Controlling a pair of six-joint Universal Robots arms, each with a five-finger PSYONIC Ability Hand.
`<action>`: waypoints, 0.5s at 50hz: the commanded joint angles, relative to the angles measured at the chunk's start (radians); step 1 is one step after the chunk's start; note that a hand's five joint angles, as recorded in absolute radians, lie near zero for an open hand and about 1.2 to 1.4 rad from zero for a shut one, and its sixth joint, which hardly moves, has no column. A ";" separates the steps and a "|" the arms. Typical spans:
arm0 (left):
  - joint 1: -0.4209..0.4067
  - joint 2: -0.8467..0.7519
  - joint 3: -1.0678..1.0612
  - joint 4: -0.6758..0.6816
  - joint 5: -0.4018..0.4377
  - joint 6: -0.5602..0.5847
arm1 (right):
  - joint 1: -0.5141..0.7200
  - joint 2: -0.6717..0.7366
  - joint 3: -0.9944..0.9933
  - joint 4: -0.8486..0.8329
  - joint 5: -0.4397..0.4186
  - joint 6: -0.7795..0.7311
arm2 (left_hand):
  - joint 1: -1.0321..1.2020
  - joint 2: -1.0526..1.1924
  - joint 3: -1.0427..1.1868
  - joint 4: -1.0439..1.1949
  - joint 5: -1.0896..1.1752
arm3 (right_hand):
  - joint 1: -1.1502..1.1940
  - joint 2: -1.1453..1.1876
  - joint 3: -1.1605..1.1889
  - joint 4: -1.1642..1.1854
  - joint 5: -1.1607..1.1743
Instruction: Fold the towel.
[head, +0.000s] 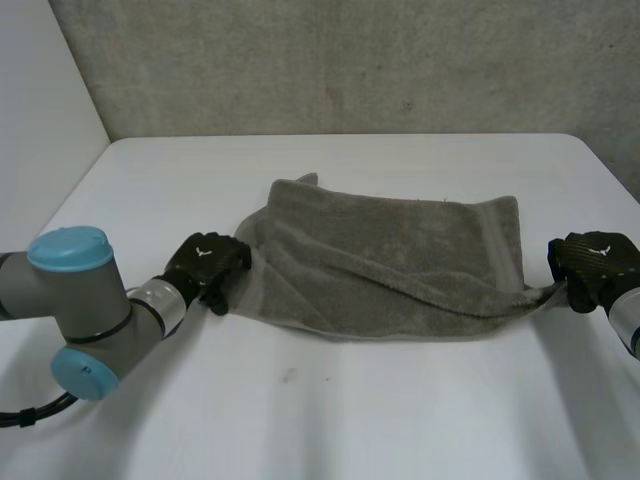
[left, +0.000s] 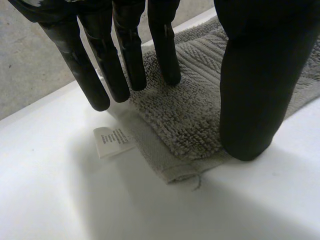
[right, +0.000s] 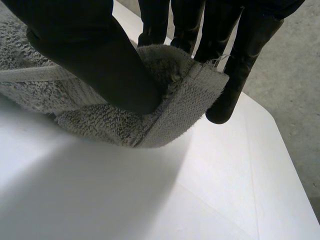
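Fingers, head view: left hand (head: 205, 262) sits at one end of the towel (head: 390, 250), right hand (head: 595, 265) at the opposite near corner; I cannot tell their finger state from here.
Towel, head view: on the table (head: 300, 400) between the 2 hands, rumpled, 1 loose ridge across it.
Left wrist view: fingers (left: 130, 55) straight and spread, tips on the towel; thumb (left: 252, 90) planted on the flat corner; nothing pinched. Tag (left: 112, 141) lies just past the fingertips.
Right wrist view: thumb (right: 95, 60) presses the corner against the right fingers (right: 242, 70), pinching it clear of the table.
Progress: early, I judge; 1 corner gripped, the other not yet grasped, no clean fold made.
View differences: wrist views reveal both grips and the tag; head view gives the whole layout.
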 joint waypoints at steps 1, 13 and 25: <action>-0.005 -0.008 0.030 -0.001 -0.002 0.000 | 0.000 0.004 0.000 -0.001 0.000 -0.001 | 0.155 0.153 0.154 0.154 0.170 | 0.437 0.223 0.212 0.206 0.240; -0.034 -0.044 0.082 -0.007 -0.002 0.000 | 0.000 0.006 0.002 -0.001 0.001 -0.005 | 0.258 0.255 0.257 0.256 0.273 | 0.437 0.223 0.212 0.206 0.240; -0.063 -0.044 0.096 -0.004 0.001 -0.001 | 0.000 0.021 0.006 -0.002 0.001 -0.008 | 0.795 0.792 0.794 0.793 0.810 | 0.437 0.223 0.212 0.206 0.240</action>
